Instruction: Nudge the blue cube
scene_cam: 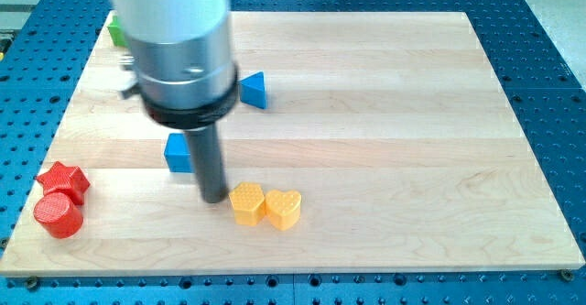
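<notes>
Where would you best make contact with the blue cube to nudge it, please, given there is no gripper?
No grip is possible; push instead. The blue cube shows a flat face toward the view's bottom. My tip sits just below and right of it, so I would probably press that face, sending it toward the view's top.

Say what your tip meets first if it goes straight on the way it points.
My tip points down, so the wooden board right beneath it, seemingly no block; the blue cube sits just up-left of it.
</notes>
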